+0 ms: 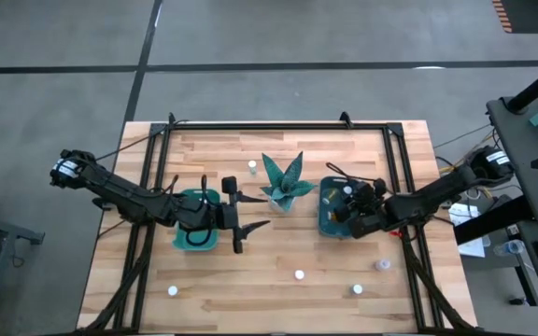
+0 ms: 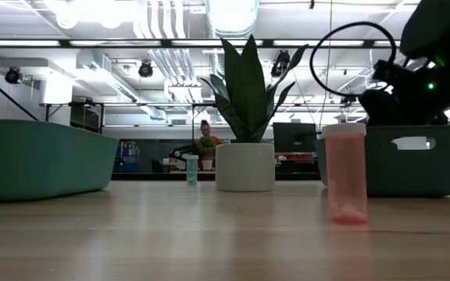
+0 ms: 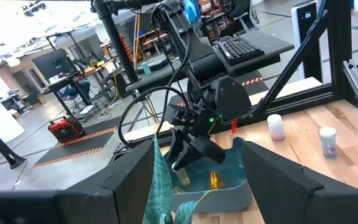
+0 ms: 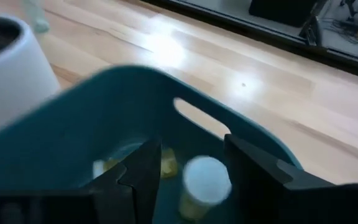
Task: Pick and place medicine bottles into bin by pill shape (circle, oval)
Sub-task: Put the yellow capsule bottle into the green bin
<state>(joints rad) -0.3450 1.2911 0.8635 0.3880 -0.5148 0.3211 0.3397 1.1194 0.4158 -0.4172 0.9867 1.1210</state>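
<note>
Two teal bins stand either side of a teal plant ornament [image 1: 283, 182]: the left bin [image 1: 197, 235] and the right bin [image 1: 327, 222]. My right gripper [image 4: 191, 171] is open and reaches down into the right bin. An amber bottle with a white cap [image 4: 205, 182] lies in the bin between its fingers. My left gripper [image 1: 243, 224] is open and empty beside the left bin. Loose bottles stand on the table at the far middle [image 1: 252, 167], the near left [image 1: 172, 290], the near middle [image 1: 299, 274] and the near right [image 1: 357, 289], [image 1: 382, 265]. My right gripper has its fingers on either side of the bottle's white cap [image 4: 207, 177], coming from above into the bin. I cannot tell whether either finger touches the cap. The bottle seems to lie on the bin's floor.
The plant's white pot [image 2: 244, 166] stands between the bins. An orange bottle [image 2: 345, 173] stands close in the low view. Other amber bottles lie in the right bin [image 3: 215, 180]. A black frame runs along the table's far and side edges [image 1: 278, 126].
</note>
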